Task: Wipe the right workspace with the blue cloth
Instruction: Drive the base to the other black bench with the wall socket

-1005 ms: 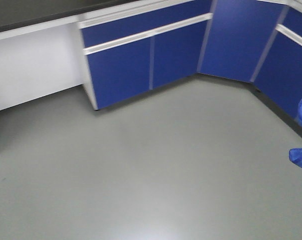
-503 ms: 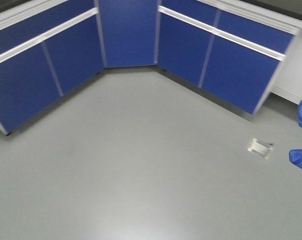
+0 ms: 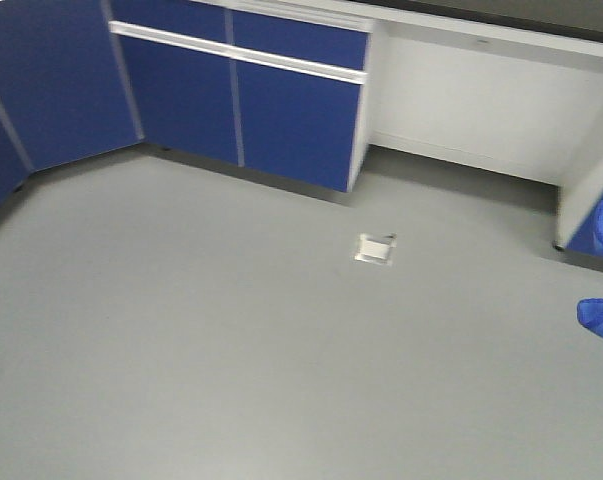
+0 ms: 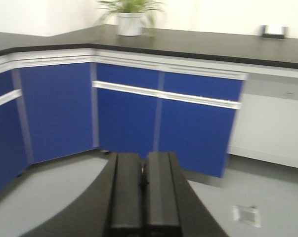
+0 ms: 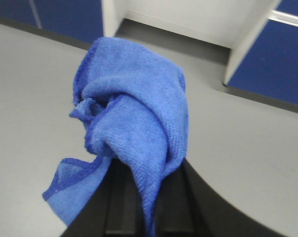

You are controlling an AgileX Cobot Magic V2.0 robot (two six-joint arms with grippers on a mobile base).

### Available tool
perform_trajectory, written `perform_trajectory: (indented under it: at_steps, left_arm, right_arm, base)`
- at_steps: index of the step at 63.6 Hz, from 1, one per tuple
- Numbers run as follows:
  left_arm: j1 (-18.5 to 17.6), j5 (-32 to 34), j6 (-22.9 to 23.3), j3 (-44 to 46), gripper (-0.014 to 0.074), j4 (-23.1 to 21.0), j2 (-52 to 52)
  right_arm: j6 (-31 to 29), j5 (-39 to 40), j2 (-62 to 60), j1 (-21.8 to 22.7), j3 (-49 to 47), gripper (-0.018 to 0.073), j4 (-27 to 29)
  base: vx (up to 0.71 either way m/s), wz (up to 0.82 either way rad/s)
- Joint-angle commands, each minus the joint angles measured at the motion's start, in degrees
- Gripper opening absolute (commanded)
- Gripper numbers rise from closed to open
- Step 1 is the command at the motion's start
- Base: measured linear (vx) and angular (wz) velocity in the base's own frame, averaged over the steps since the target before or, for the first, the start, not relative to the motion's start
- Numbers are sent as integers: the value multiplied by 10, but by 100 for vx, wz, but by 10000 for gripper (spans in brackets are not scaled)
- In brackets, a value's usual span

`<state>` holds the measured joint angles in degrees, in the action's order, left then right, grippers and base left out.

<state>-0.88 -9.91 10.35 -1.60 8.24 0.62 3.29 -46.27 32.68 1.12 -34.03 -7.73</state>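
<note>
Right gripper (image 5: 140, 190): clenched on the bunched blue cloth (image 5: 134, 123), above the grey floor (image 5: 25, 79).
Left gripper (image 4: 144, 170): pressed together, holding nothing.
Surface (image 4: 213, 44): black, atop blue cabinets (image 4: 126, 123).

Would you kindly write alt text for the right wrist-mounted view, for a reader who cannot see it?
The right gripper is shut on a bunched blue cloth, one corner hanging down to the left, above a grey floor. Behind stand blue cabinet doors and a white wall panel.
</note>
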Motion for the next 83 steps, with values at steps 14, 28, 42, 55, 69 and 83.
perform_trajectory:
  at_steps: [14,28,42,55,69,83]
  left_arm:
    - [3,45,5,-18,-6,1,9]
    - [3,45,5,-18,-6,1,9]
    - [3,45,5,-18,-6,1,9]
    - [3,45,5,-18,-6,1,9]
    - [3,45,5,-18,-6,1,9]
    - [3,44,5,-18,-6,1,9]
  right_arm:
    - [-5,36,1,-1,-17,-1,-6]
    - [-5,36,1,-1,-17,-1,-6]
    - [-5,30,1,-1,-17,-1,-6]
    - [-5,17,-2,-1,-17,-1,-6]
    - [-5,15,-2,-1,-17,-1,-6]
    - [-5,12,-2,-1,-17,-1,-6]
  base:
    - [5,-63]
    - [11,-53]
    - [16,-37]
    - [22,-31]
    - [29,-17]
    - [35,-9]
